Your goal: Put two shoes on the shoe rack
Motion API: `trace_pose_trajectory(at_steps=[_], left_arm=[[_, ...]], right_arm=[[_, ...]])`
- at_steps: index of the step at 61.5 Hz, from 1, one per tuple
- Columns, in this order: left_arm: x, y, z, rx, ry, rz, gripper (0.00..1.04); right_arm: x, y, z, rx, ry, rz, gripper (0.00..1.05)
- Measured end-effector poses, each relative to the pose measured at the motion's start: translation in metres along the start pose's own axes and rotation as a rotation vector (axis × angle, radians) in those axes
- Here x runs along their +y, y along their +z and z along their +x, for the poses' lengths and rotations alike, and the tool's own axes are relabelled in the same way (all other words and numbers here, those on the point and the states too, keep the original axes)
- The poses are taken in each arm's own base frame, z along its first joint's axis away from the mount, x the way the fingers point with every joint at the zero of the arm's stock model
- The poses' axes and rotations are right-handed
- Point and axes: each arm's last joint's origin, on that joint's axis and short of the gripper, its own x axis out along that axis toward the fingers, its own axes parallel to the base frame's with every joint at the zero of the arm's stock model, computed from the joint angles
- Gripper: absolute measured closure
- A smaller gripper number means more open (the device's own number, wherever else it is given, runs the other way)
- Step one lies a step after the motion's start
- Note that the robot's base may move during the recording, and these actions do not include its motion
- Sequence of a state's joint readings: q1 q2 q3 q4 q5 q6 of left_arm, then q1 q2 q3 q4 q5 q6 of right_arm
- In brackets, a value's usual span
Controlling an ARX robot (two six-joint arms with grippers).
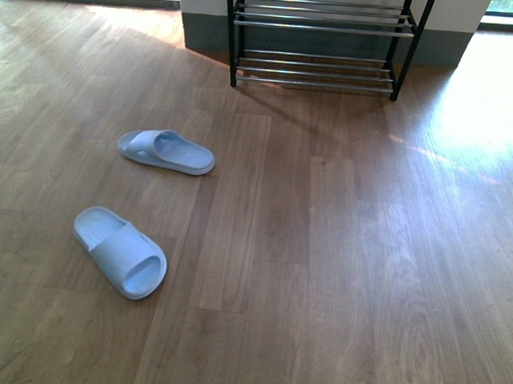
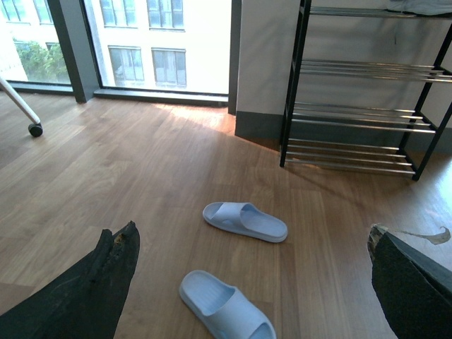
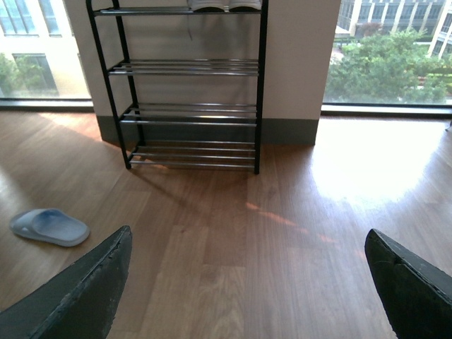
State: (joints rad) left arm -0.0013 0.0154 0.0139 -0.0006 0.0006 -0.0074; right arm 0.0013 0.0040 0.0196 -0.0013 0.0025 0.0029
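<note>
Wide wooden floor (image 1: 339,245), and the shoe rack (image 1: 315,73) stands against the far wall. Well short of it, off to the left, two pale blue slides lie apart on the boards: the far slide (image 1: 166,151) and the near slide (image 1: 119,252). Left gripper (image 2: 251,232): fingers (image 2: 106,282) spread wide, gripping nothing. Right gripper (image 3: 247,233): fingers (image 3: 409,282) also wide apart, touching nothing.

Open wooden floor (image 1: 347,246) runs from the robot to the shoe rack (image 1: 321,27), which stands against the wall (image 3: 296,63). 2 pale blue slippers lie left of that path, well apart: the far slipper (image 1: 167,151) and the near slipper (image 1: 119,252). The rack's lower shelves gape between black side frames. Pale items (image 3: 226,4) sit on its top shelf. A wheeled leg (image 2: 18,102) stands near the window (image 2: 162,42).
</note>
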Motion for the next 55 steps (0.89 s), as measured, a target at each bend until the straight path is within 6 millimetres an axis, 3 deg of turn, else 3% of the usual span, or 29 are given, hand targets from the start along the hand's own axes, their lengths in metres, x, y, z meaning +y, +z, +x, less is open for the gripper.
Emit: trace_pose_trajectory(at_steps=[55], left_arm=[[0.0,0.0,0.0,0.0,0.0,0.0,0.09]], right_arm=[[0.0,0.0,0.0,0.0,-0.001,0.0,0.09]])
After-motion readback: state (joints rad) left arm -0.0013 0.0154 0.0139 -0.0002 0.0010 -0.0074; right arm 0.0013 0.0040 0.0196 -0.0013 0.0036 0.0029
